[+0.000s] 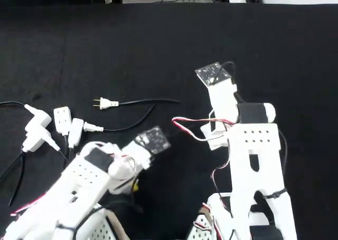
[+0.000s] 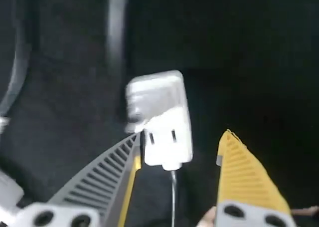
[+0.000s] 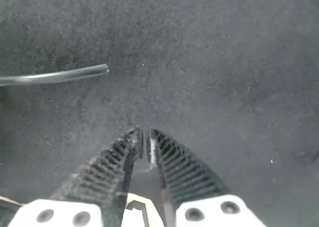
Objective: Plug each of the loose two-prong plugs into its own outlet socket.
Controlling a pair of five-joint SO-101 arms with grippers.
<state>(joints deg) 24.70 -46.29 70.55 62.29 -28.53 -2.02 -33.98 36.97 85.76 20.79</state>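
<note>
A loose two-prong plug (image 1: 105,103) on a black cable (image 1: 148,101) lies left of centre on the table. A second white plug (image 1: 78,129) lies just below it, plugged into one of a cluster of white outlet sockets (image 1: 62,120). My left arm (image 1: 90,176) sits low at the near left. Its gripper (image 2: 182,136) is open, and a white socket block (image 2: 162,122) with two slots lies between the fingers, close to the grey finger (image 2: 104,169). My right arm (image 1: 253,140) stands right of centre. Its gripper (image 3: 144,139) is shut over bare cloth, with nothing in it.
A black cloth (image 1: 264,50) covers the table. The cut end of a black cable (image 3: 75,75) lies a little beyond my right gripper. Red and white wires (image 1: 190,129) loop off the right arm. Further white plugs (image 1: 36,129) with dark cables lie at the far left.
</note>
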